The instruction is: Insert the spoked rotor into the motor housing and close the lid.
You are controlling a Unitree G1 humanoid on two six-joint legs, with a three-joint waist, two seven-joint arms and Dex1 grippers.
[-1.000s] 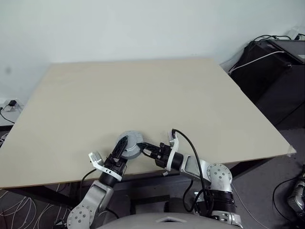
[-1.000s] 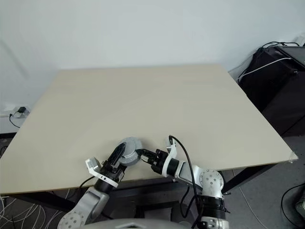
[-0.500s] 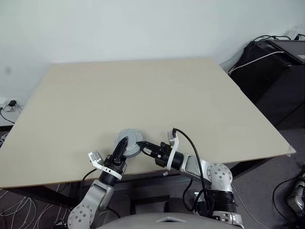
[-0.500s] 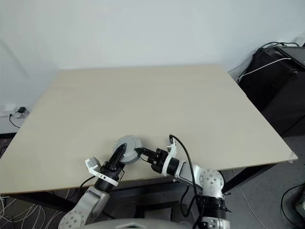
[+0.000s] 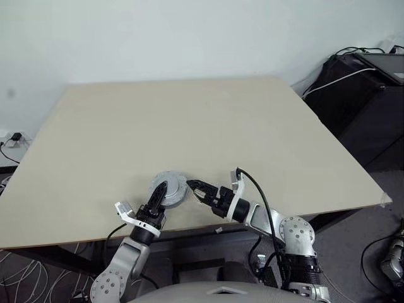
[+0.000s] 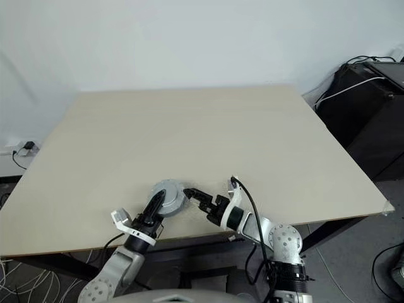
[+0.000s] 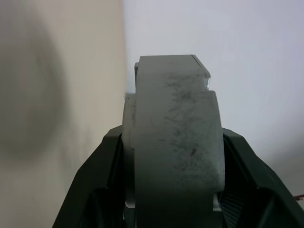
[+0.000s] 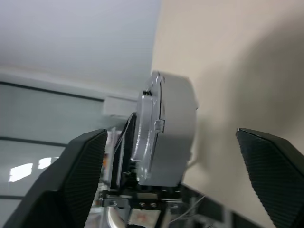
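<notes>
The round grey motor housing (image 5: 170,188) sits near the table's front edge with the lid (image 6: 169,193) on top, plain grey face and raised hub upward. The spoked rotor is hidden. My left gripper (image 5: 159,193) reaches in from the front and is shut on the stack. In the left wrist view its black fingers (image 7: 110,159) press both faces of the grey stack (image 7: 173,137). My right gripper (image 5: 194,187) stands open just right of the stack, apart from it. The right wrist view shows the housing (image 8: 171,133) edge-on between its spread fingertips (image 8: 83,178).
The beige table (image 5: 189,120) stretches far behind the housing. Its front edge (image 5: 76,238) runs just below the grippers. Dark equipment with cables (image 5: 360,88) stands off the table's right side, and a pale wall rises behind.
My right gripper has opened, let go of the stack and drawn back a little to the right. The left gripper has closed on the stack in nearly the same place.
</notes>
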